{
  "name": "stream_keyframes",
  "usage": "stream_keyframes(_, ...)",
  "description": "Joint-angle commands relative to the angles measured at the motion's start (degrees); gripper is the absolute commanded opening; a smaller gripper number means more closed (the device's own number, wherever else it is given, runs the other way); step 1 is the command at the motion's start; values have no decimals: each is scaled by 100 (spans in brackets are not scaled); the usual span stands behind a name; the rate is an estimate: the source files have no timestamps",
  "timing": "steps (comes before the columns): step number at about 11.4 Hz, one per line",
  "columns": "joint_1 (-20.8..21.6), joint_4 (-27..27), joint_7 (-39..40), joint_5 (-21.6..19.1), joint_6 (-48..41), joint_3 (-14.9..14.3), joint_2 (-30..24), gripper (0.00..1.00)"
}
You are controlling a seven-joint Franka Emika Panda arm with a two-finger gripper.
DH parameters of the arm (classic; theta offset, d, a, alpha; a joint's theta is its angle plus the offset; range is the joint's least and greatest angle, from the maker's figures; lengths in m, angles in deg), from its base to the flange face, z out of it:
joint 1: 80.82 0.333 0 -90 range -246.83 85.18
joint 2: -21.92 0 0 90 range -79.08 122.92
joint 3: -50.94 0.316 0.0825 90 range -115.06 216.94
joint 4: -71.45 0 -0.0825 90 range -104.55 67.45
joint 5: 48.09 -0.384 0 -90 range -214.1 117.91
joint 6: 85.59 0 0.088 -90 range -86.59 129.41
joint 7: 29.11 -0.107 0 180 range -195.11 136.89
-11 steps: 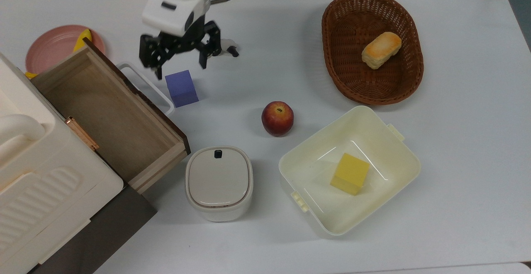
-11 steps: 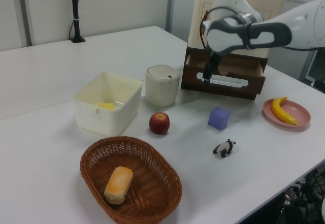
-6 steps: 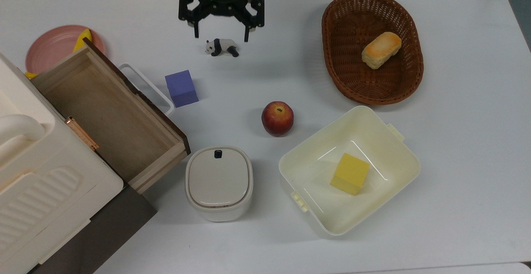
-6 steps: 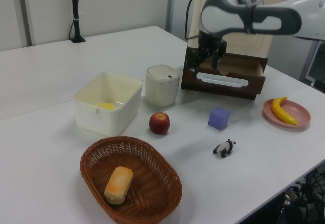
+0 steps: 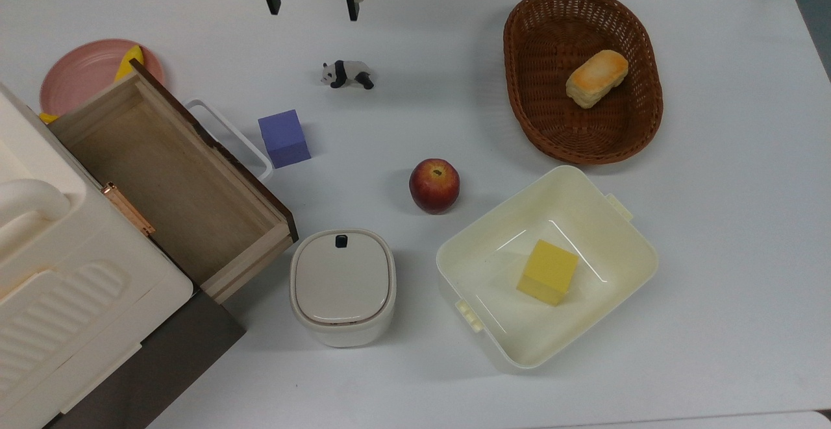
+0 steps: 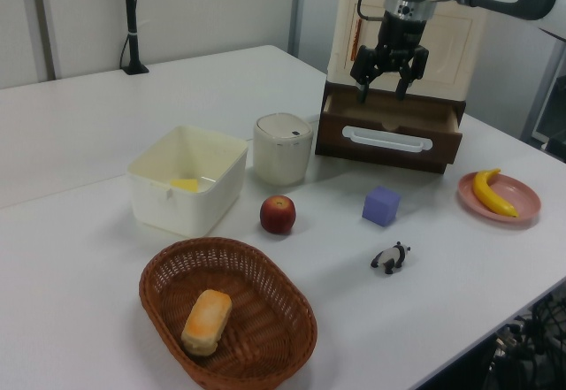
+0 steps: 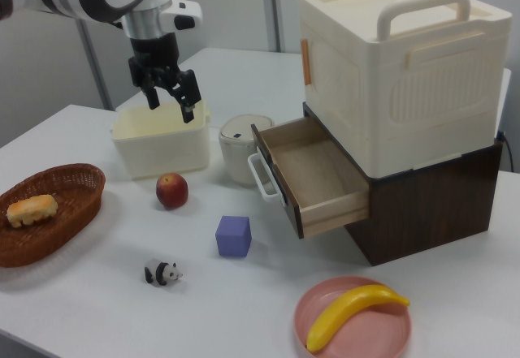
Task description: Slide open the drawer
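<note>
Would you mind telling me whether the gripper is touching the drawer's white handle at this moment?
Apart. In the right view the gripper hangs open high above the table, with clear space between it and the drawer's white handle.

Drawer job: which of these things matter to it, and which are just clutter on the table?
Job: drawer, pulled out; its white handle; hand, open, raised clear.

Clutter: purple cube, panda, apple, basket, tub, lidded pot.

Pale bare wood lines the drawer [image 5: 170, 176] behind its dark matt front and glossy white handle [image 7: 260, 177], while beside the drawer a smooth cream plastic canister [image 5: 342, 286] and, farther off, a rough woven wicker basket [image 5: 552, 124] sit.
</note>
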Motion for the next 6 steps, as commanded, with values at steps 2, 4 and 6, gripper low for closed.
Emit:
stream_keyframes(2, 502, -46, 325, -150, -130, -394, -88, 100)
stream_keyframes(4, 502, -72, 509, -168, -182, -394, -105, 100)
stream_keyframes(6, 502, -64, 536, -168, -165, -394, -106, 100)
